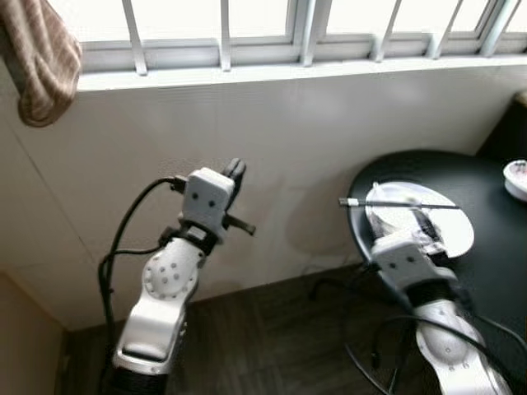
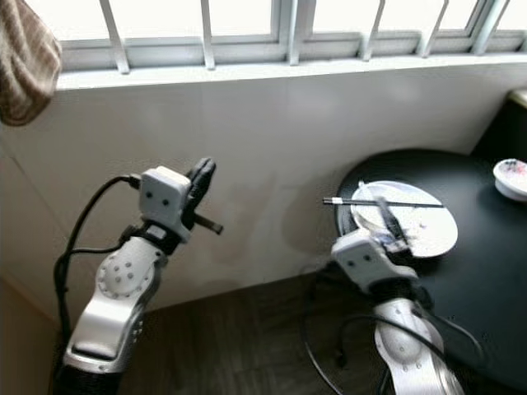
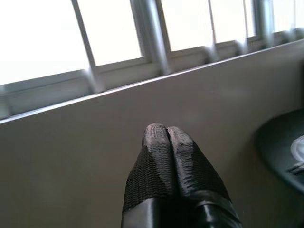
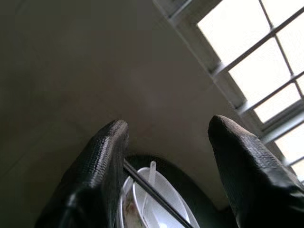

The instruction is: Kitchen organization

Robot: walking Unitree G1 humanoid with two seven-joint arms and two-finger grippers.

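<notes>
Overexposed window (image 1: pixel 247 16) backlights the scene — wrist views dim, soft.

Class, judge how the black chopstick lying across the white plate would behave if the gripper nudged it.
The chopstick looks thin, straight and stiff, so probably light. It bridges the plate rim with one end overhanging, so a nudge from the open right gripper might roll or tip it off.

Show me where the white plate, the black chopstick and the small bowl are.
white plate (image 2: pixel 432 234), right eye view, its bare right rim.
black chopstick (image 2: pixel 362 202), right eye view, the middle of its length.
small bowl (image 2: pixel 512 177), right eye view, its near wall.
</notes>
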